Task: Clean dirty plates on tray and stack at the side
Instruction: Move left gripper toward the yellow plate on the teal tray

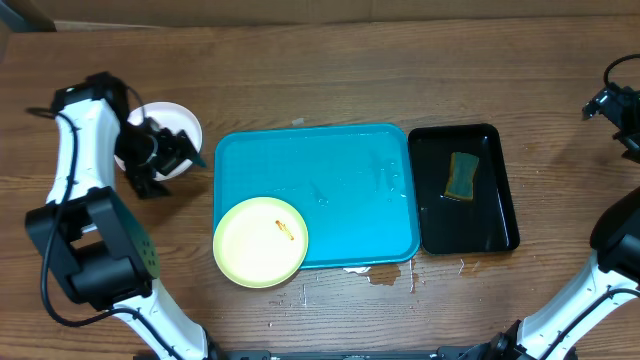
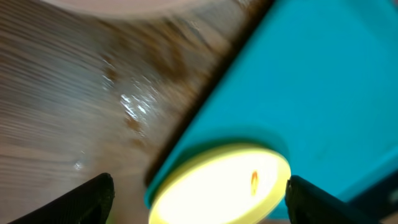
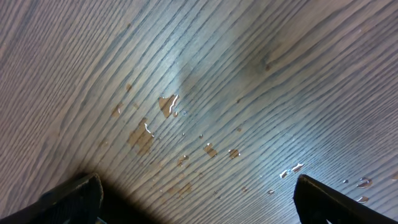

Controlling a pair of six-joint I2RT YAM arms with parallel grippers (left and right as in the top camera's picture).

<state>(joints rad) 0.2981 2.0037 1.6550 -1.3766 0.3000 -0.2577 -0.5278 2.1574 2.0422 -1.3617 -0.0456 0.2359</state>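
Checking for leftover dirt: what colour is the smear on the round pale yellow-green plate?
Orange-red, on the pale yellow-green round plate; clearest overhead.

One white plate [image 1: 176, 117], one yellow-green plate [image 1: 258, 242], one turquoise tray [image 1: 340, 190], one black tray [image 1: 498, 218] (plus one sponge [image 1: 462, 175])

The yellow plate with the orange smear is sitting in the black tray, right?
No. The yellow plate with the orange smear is sitting on a corner of the blue tray, not in the black tray, which holds only a sponge. The overhead view shows it.
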